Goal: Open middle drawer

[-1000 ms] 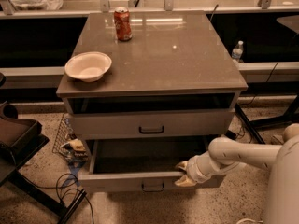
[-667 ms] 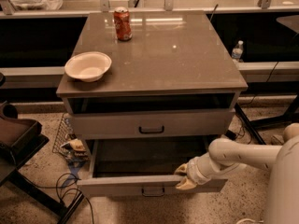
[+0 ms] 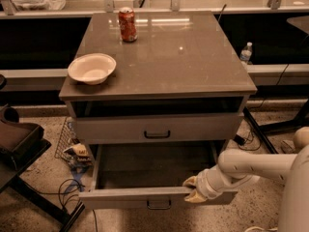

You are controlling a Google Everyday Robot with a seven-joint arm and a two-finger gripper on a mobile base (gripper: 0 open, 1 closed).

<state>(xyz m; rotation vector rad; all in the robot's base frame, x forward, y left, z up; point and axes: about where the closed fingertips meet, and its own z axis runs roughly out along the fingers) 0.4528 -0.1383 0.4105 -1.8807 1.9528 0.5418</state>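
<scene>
The gripper [image 3: 192,189] is in the lower right part of the frame, at the top edge of the middle drawer [image 3: 130,197]. Its two tan fingers [image 3: 190,181] are closed on that edge, one inside the drawer and one on the front side. The white arm [image 3: 251,166] reaches in from the right border. The middle drawer stands pulled far out in the lower centre, its dark inside visible, and its black handle [image 3: 159,205] is left of the gripper. Above it the upper drawer [image 3: 116,128] is closed. On the cabinet top [image 3: 183,57] are a white bowl [image 3: 91,68] at the left and a red can [image 3: 127,24] behind it.
</scene>
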